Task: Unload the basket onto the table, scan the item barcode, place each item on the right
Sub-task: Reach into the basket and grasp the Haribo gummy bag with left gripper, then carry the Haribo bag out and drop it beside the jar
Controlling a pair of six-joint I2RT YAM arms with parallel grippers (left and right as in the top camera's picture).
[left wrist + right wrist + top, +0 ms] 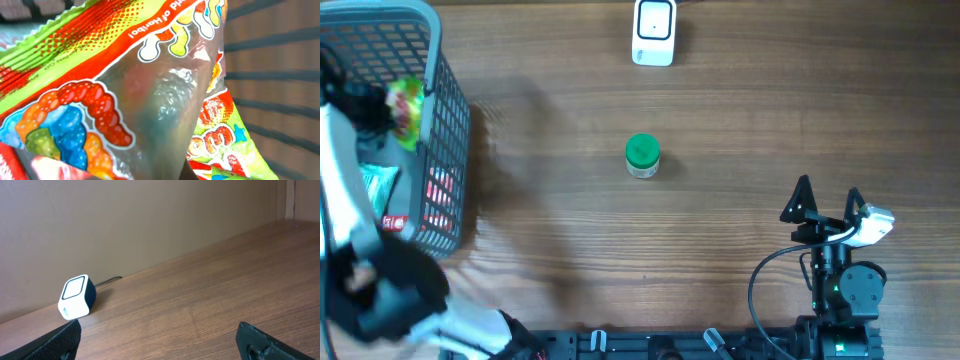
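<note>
I've got the wooden table (720,240) spread across the overhead view. The grey mesh basket (450,130) sits at its far left edge. My left arm (340,200) reaches down into that basket from the near side. The left gripper (382,108) is pressed together on the gummy candy bag (406,110). In the left wrist view that bag fills the frame, its clear film bunched right at the lens. So the item is in the air, being lifted off the other packets (440,195).

Over at the near right, the right gripper (828,200) has its fingers spread wide with nothing between them, and it points up the table. The white barcode scanner (654,32) stands at the far edge, well apart from both arms. A small green-lidded jar (642,155) stands upright mid-table, between scanner and near edge.
</note>
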